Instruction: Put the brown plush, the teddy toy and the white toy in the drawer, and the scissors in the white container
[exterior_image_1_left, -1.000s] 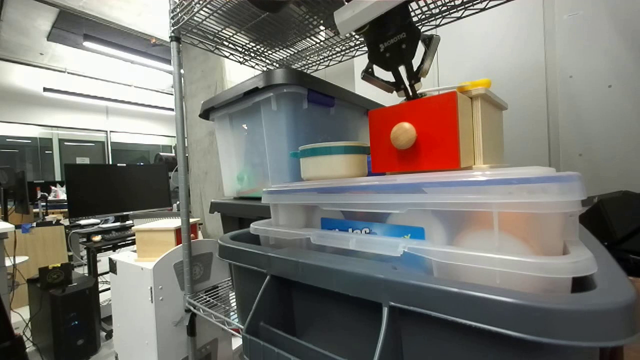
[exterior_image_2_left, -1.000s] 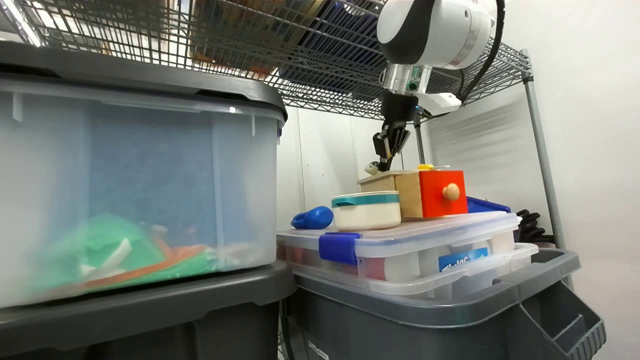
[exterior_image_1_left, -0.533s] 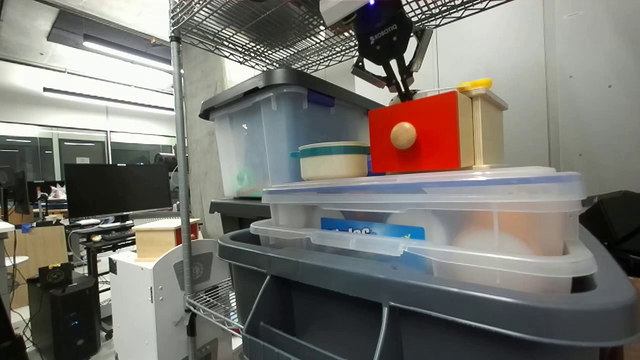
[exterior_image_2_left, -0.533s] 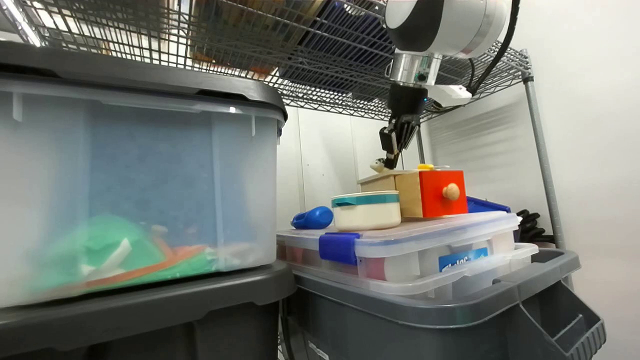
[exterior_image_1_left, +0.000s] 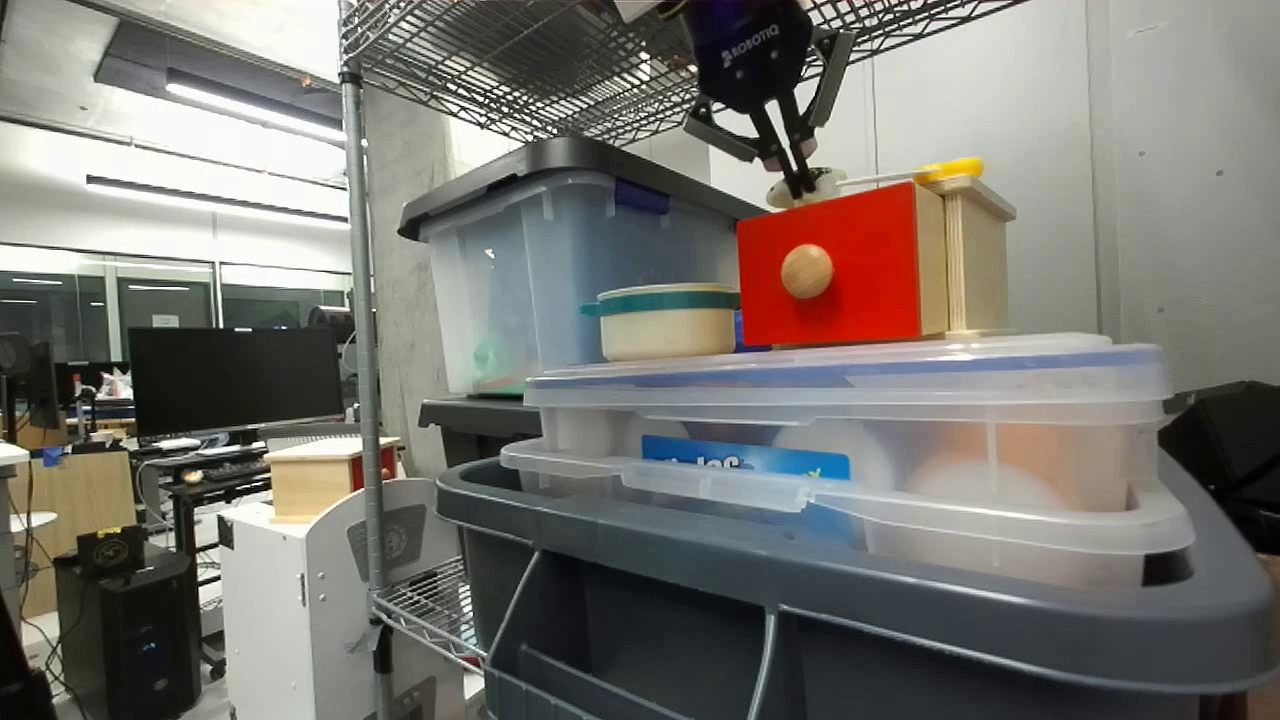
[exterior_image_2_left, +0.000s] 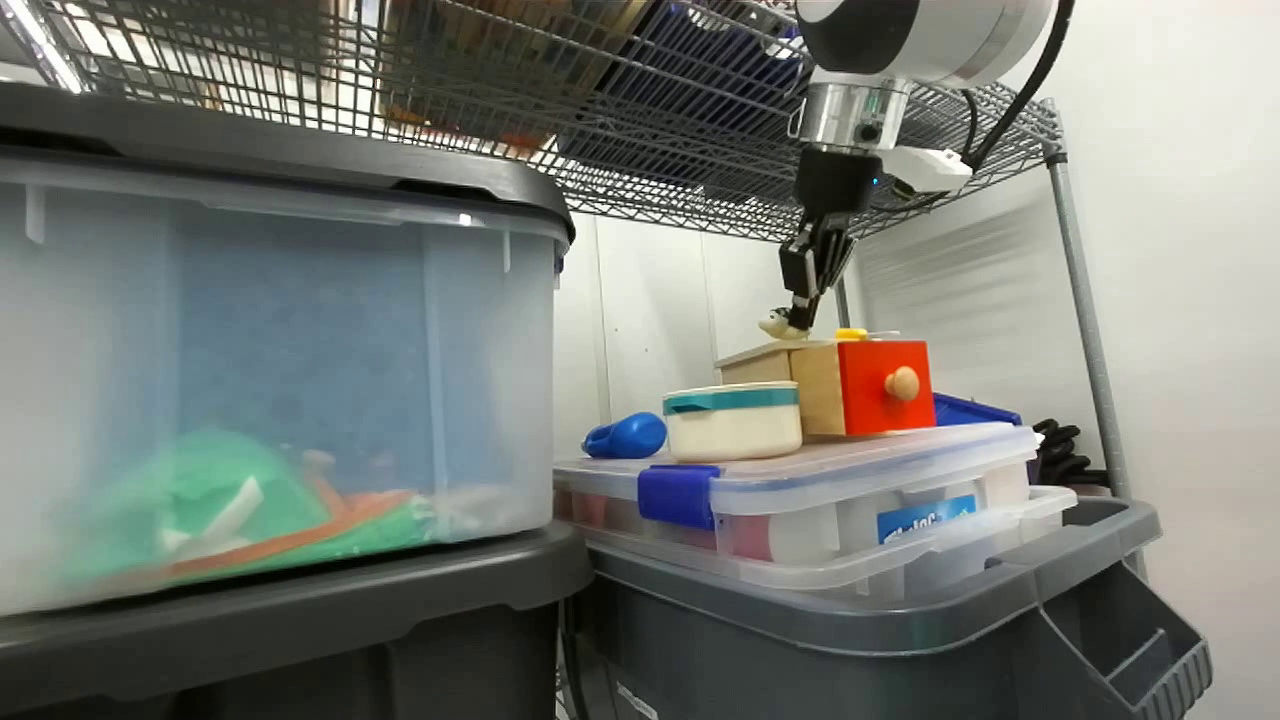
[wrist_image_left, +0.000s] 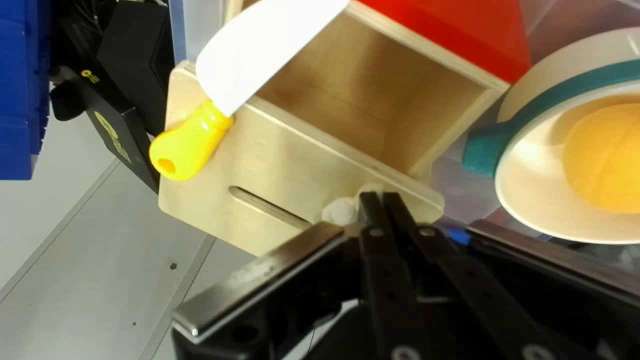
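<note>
Jaws clench the white toy (wrist_image_left: 341, 211) near the edge of the casing (wrist_image_left: 285, 162), drawer (wrist_image_left: 400, 110) open alongside.

Bright ceiling lights (exterior_image_1_left: 255, 112), washed-out white blade (wrist_image_left: 265, 55) — shadow inside drawer (wrist_image_left: 380, 95)

On the clear rectangular plastic bin (exterior_image_2_left: 850, 482), the round cream plastic container (exterior_image_2_left: 735, 432) is standing left of the red-fronted wooden drawer (exterior_image_1_left: 870, 260) in both exterior views. The yellow-handled white knife (wrist_image_left: 260, 55) is lying across the drawer and its pale wooden casing (wrist_image_left: 290, 165), over which the rounded white toy (exterior_image_2_left: 773, 324) is hanging.
</note>
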